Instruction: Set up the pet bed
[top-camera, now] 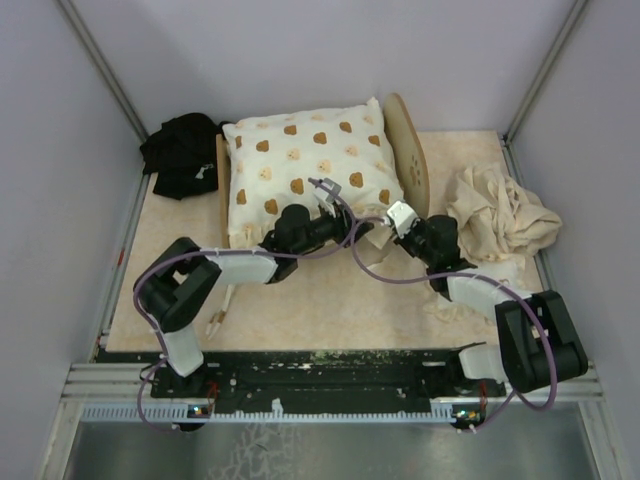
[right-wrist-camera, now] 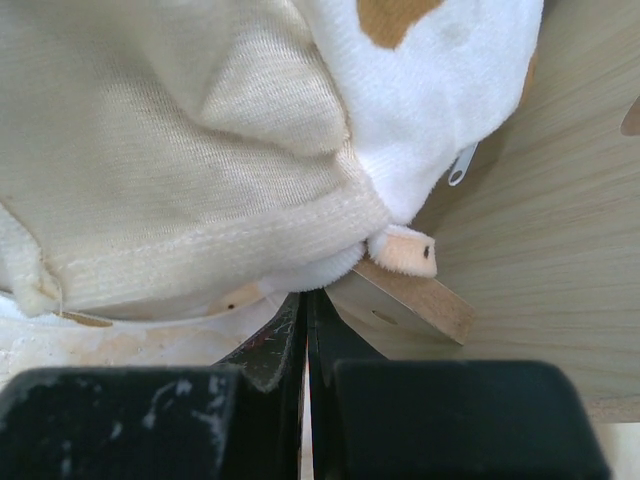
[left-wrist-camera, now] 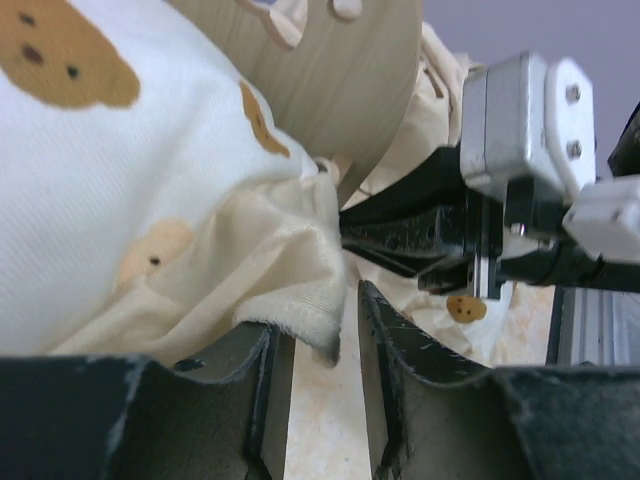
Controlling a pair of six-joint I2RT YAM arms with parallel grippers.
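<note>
pet bed (top-camera: 404,128) lengthwise left-right, headboard (top-camera: 412,170) at right

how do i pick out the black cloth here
Go to the far left corner of the tan table. A crumpled black cloth lies there, beside the bear-print cushion. It is the only dark fabric; the beige cloth lies far right.

The pet bed (top-camera: 406,140) is sitting toward the back of the table (top-camera: 330,300), running left to right. Its light-wood frame is lying mostly hidden under a cream cushion (top-camera: 300,170) with brown prints. The rounded headboard is standing at the right end, leaning slightly and showing small cutouts. A low wooden end board is peeking out at the left. In the right wrist view, a side rail is meeting the headboard beneath the cushion's corner.
</note>
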